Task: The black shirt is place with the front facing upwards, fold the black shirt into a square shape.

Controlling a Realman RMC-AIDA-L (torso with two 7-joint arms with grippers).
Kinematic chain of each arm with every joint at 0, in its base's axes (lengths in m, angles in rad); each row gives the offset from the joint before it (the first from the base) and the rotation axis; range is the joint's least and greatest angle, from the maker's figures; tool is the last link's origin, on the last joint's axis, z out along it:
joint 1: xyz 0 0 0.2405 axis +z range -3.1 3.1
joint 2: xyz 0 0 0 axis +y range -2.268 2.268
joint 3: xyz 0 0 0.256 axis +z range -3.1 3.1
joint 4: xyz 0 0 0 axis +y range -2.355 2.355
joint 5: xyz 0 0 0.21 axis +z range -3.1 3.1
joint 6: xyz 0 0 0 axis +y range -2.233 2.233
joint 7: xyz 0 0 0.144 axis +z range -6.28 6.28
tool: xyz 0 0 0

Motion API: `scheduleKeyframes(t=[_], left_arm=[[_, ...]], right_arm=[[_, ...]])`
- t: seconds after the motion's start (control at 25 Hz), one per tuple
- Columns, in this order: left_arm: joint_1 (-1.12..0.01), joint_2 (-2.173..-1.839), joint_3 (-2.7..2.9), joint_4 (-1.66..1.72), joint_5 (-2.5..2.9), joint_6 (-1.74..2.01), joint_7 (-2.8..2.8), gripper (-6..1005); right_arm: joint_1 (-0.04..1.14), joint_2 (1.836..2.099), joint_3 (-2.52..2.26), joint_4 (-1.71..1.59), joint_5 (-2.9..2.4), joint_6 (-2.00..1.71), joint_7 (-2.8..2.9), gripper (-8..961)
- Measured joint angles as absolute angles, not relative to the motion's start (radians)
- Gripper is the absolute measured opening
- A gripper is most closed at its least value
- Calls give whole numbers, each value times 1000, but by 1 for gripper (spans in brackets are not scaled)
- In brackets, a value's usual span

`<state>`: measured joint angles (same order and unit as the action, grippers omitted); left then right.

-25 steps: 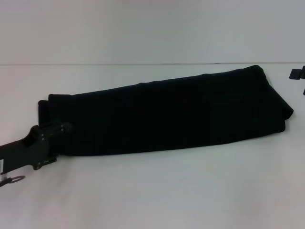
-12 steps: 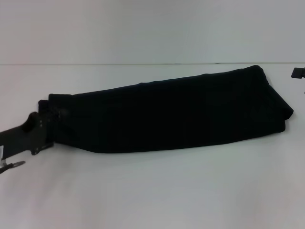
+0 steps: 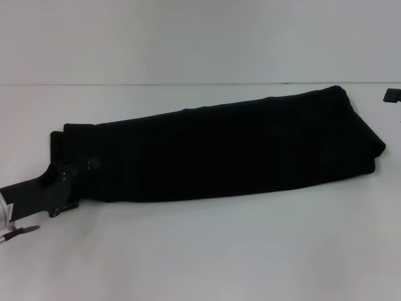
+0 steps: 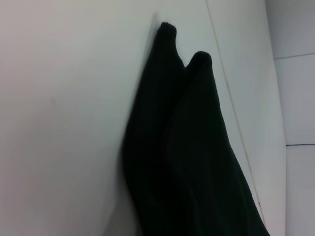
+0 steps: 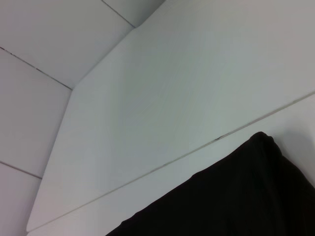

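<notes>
The left gripper (image 3: pixel 86 166) sits at the near-left end of the shirt (image 3: pixel 225 147), its tip on or in the cloth edge; whether its jaws are spread or pinching the cloth cannot be told, since black fingers merge with black cloth. The left wrist view shows only the shirt's folded layers running away across the table (image 3: pixel 207 251), with two rounded ends at the far side. The right gripper (image 3: pixel 392 95) is only a sliver at the right edge of the head view, just beyond the shirt's far-right end and apart from it; its jaws cannot be judged either.

The shirt lies on the white table as a long narrow band, so the lengthwise folds look done: no sleeves stick out, and neither print nor label shows. What seems left is to fold the band across its length, likely by bringing the left end over toward the right, to make a square.

Its long axis runs from near-left to far-right, rising slightly toward the table's back edge, with the right end broader.
</notes>
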<state>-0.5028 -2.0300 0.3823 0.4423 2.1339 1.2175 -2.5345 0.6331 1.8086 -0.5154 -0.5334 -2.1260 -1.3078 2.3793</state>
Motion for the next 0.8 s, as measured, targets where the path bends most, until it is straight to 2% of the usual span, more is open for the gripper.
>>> scheduleKeyframes(t=[0.52,0.72,0.8], left_arm=[[-535,-2037,389,441,2135,1156,-2554,757],[-526,-2040,385,444,2129,1159,-2547,630],[-526,-2039,386,445,2129,1158,-2547,551]], right_arm=[[631,1809,-512,-533,-2126,-1314,2379,947],[628,1809,-508,-532,-2126,-1315,2379,948],[627,1809,-507,-532,-2126,-1315,2379,948]])
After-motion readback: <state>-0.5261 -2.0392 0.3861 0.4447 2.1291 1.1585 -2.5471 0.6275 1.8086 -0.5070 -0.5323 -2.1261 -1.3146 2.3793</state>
